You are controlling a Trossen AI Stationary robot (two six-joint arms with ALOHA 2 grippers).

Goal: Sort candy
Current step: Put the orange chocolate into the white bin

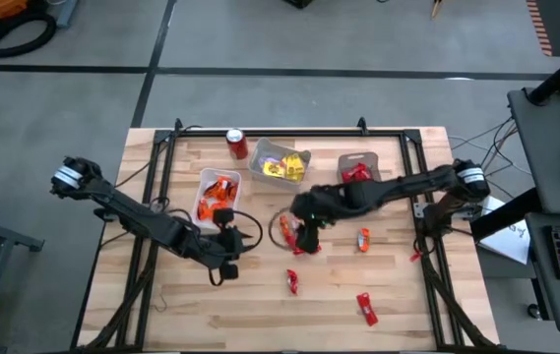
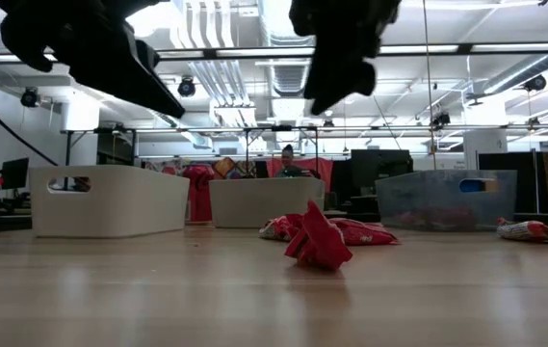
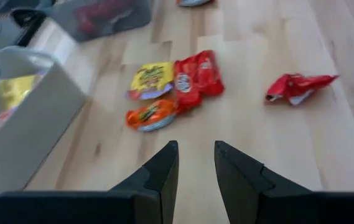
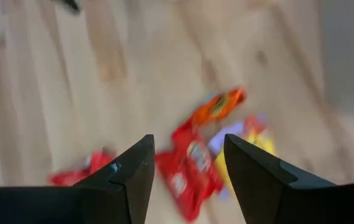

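Right gripper (image 1: 304, 239): hovering over the middle of the tabletop (image 1: 260, 305), fingers spread, nothing between them, red, orange and yellow candy (image 4: 192, 163) right below.
Left gripper (image 1: 228, 258): low over the tabletop beside the orange bin (image 1: 204, 193), fingers apart with a narrow gap, holding nothing.
Loose candy: a cluster (image 3: 172, 87) mid-table, more red pieces (image 1: 366, 308) scattered toward the front.
Bins: yellow bin (image 1: 280, 160) and red bin (image 1: 356, 169) at the back, near a red can (image 1: 237, 145).

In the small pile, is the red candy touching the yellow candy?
Touching. The left wrist view shows the red candy lying edge to edge with the yellow candy, no wood visible between them.
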